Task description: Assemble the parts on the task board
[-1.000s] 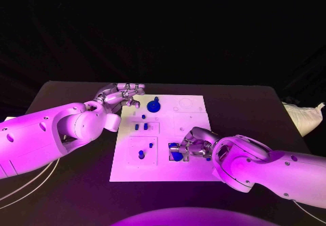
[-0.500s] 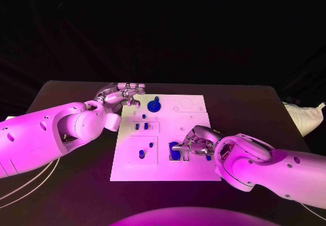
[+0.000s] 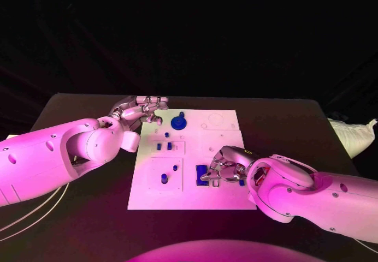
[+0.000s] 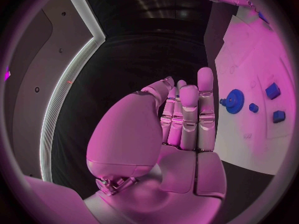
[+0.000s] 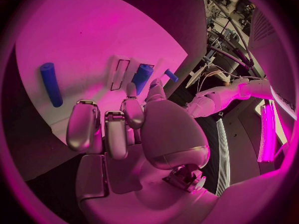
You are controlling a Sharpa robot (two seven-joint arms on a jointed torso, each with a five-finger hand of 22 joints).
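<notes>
Several small blue parts sit on the white task board [image 3: 224, 136] in the middle of the frame: a gear-like blue part [image 3: 179, 123] toward its upper edge, two short blue pegs [image 3: 164, 146] in a recessed panel below that, two more pegs [image 3: 164, 178] in the lower-left panel, and a blue block [image 3: 202, 174] in the lower middle, right beside the right robot hand [image 3: 224, 170]. That hand hovers low over the block with its fingers curled toward it; whether it actually grips the piece I cannot tell from here. In its wrist view a blue block [image 5: 141, 78] lies next to two narrow slots [image 5: 119, 74], just past the fingertips, with a long blue rod [image 5: 51, 83] lying well apart. To seat the block well, I would line it up square with its slot and press straight down, not at a slant. The left robot hand [image 3: 143, 112] hovers at the board's upper-left corner, fingers together and holding nothing, above the dark desk [image 3: 291, 125].
</notes>
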